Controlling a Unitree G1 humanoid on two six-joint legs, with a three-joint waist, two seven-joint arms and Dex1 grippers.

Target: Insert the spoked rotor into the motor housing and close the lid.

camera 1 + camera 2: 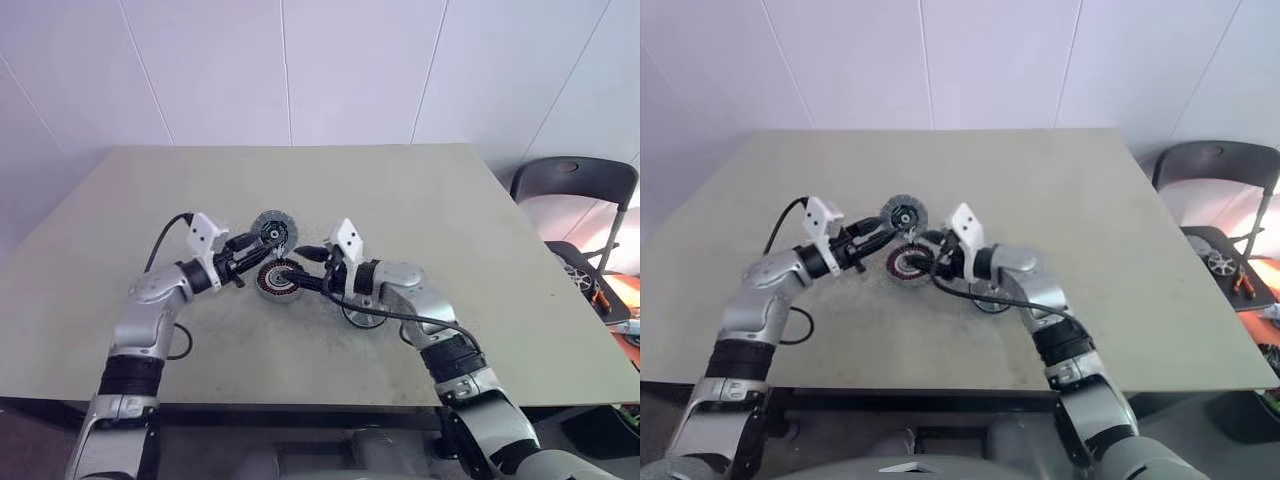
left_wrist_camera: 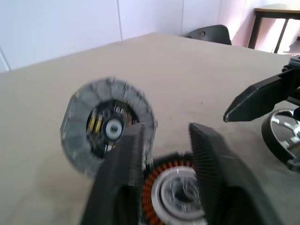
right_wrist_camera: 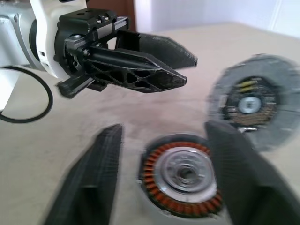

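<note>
The motor housing (image 1: 276, 281), a short cup with copper-brown windings around a silver hub, sits on the table. Its lid (image 1: 272, 228), a grey disc with a dark centre, stands tilted up at the housing's far rim. My left gripper (image 1: 257, 254) reaches in from the left, its fingers (image 2: 129, 159) slightly apart beside the lid's edge, with nothing between them. In the right wrist view my right gripper (image 3: 164, 129) is open, a finger on each side of the housing (image 3: 180, 177) with gaps to it. The spoked rotor (image 1: 363, 316) lies flat on the table, partly hidden under my right wrist.
The beige table (image 1: 450, 230) has bare surface all around the parts. A black cable loop (image 1: 183, 345) lies beside my left forearm. A black chair (image 1: 575, 185) and some clutter stand off the table's right side.
</note>
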